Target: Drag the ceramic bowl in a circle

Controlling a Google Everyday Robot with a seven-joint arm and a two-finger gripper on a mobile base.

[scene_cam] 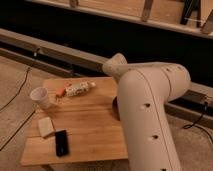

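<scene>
the robot's white arm point(150, 110) is filling the right side of the view and is covering the right edge of the wooden table point(90, 125). the gripper is sitting somewhere behind that arm, out of sight, so i cannot tell whether it is spread, pressed together or pinching anything. the ceramic bowl point(115, 106) is showing only as a dark sliver right against the arm's left edge, on the table; the rest of it is hiding behind the arm. just left of the arm, toward the table's far edge, a plastic bottle point(80, 88) is lying on its side, with a small orange item point(61, 91) just left of it. farther from the arm, a white paper cup point(40, 96) is standing upright near the table's left edge. nearer the front edge, well apart from the arm, a pale sponge point(46, 127) and a black block point(61, 142) are lying side by side.
</scene>
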